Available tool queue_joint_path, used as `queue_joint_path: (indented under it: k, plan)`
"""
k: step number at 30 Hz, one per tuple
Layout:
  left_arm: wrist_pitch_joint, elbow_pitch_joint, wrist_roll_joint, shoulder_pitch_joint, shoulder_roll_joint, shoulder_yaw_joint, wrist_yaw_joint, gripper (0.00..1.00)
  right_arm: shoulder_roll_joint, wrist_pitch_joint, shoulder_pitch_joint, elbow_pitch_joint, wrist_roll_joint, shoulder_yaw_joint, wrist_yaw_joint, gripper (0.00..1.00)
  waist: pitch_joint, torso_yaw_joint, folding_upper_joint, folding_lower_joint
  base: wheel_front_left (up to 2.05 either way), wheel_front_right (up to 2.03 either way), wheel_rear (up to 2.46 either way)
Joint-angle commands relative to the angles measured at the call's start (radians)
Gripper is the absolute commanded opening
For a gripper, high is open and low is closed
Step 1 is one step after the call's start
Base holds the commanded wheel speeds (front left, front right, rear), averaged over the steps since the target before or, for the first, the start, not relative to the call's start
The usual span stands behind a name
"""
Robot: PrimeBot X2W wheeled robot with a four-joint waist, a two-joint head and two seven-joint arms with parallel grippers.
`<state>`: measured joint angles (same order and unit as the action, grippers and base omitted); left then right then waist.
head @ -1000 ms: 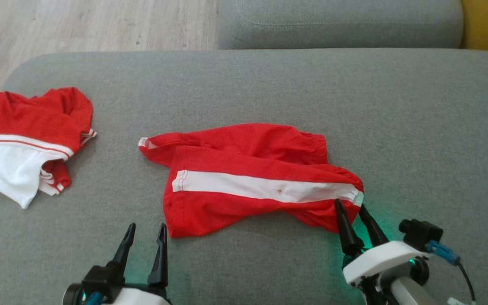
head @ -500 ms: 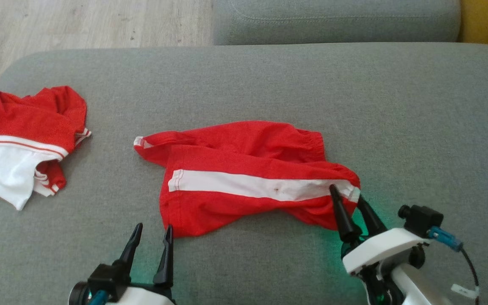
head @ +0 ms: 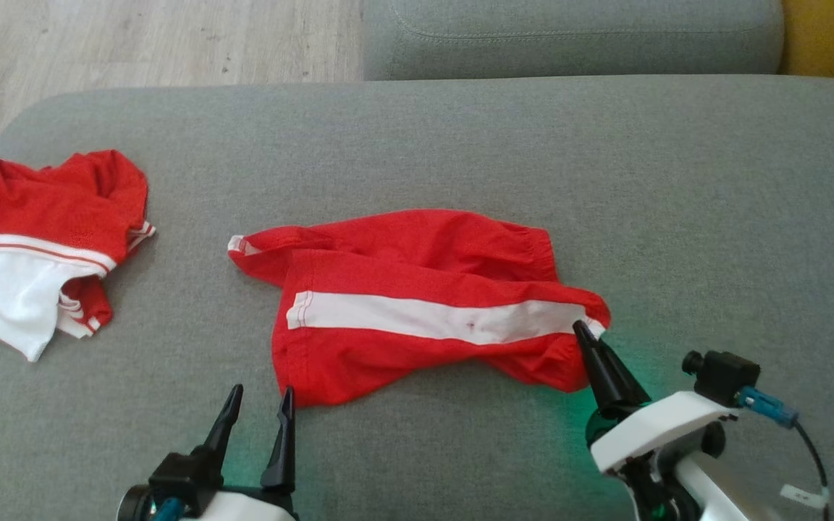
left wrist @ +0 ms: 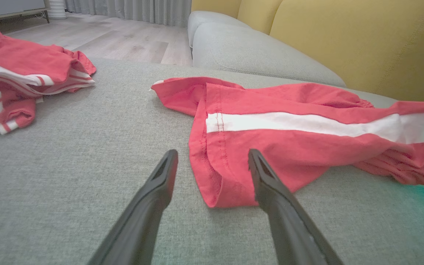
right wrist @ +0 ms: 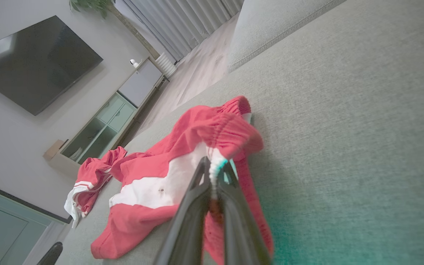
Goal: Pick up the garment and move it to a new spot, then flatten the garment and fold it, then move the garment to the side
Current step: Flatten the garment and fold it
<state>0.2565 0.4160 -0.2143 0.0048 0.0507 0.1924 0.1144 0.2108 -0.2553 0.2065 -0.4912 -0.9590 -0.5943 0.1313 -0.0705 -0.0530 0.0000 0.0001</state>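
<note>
Item 1, garment (head: 417,289): red shorts, lying loosely spread and rumpled at the middle of the grey cushion (head: 460,145), long axis running left to right in my head view. One white stripe (head: 424,318) runs along the upper layer and has a small dark spot near its middle. The gathered elastic waistband (right wrist: 230,129) is at the right end and the stitched hem (left wrist: 212,176) at the left. A second layer shows behind the first, with a white-edged corner sticking out to the left.

Item 2, right gripper (head: 582,331): I see both fingers pressed together, pinching the white-edged waistband corner at the garment's right end.

Item 3, left gripper (head: 262,394): fingers spread and holding nothing. The near hem corner sits just beside its right fingertip; I cannot tell whether they touch.

Item 4, second garment (head: 40,239): red and white, crumpled, at the cushion's left edge, well apart from item 1.

Item 5, surroundings: pale wooden floor (head: 135,43) and a yellow backrest (left wrist: 344,36) beyond the cushion.
</note>
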Motion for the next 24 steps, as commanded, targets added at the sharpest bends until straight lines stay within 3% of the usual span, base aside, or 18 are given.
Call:
queue_joint_path:
  k: [1, 5, 10, 17, 24]
  plan:
    - [0.005, -0.024, -0.015, -0.037, 0.0, -0.028, 0.001, 1.0, 0.023, -0.006, 0.028, 0.024, 0.006, -0.014, -0.001, 0.0, 0.001, 0.002, 0.0, -0.0001, 0.0, 0.0, 0.0]
    - [0.005, -0.036, -0.034, -0.064, 0.0, -0.017, 0.007, 1.0, 0.032, -0.006, 0.035, 0.014, 0.033, 0.022, -0.001, 0.0, -0.007, 0.009, 0.0, -0.0001, 0.0, 0.0, 0.0]
    - [0.005, -0.03, -0.143, -0.175, 0.0, 0.044, 0.015, 1.0, 0.065, -0.006, 0.054, -0.005, 0.103, 0.012, -0.001, 0.0, -0.036, 0.026, 0.0, -0.0001, 0.0, 0.0, 0.0]
    - [0.005, 0.148, -0.301, -0.316, 0.007, 0.155, 0.016, 1.0, 0.066, -0.006, 0.085, -0.012, 0.115, -0.01, -0.001, 0.0, -0.07, 0.051, 0.0, -0.0001, 0.0, 0.0, 0.0]
    - [0.005, 0.303, -0.387, -0.421, 0.05, 0.175, 0.016, 1.0, 0.06, -0.006, 0.103, -0.014, 0.129, -0.005, -0.001, 0.0, -0.098, 0.065, 0.0, -0.0001, 0.0, 0.0, 0.0]
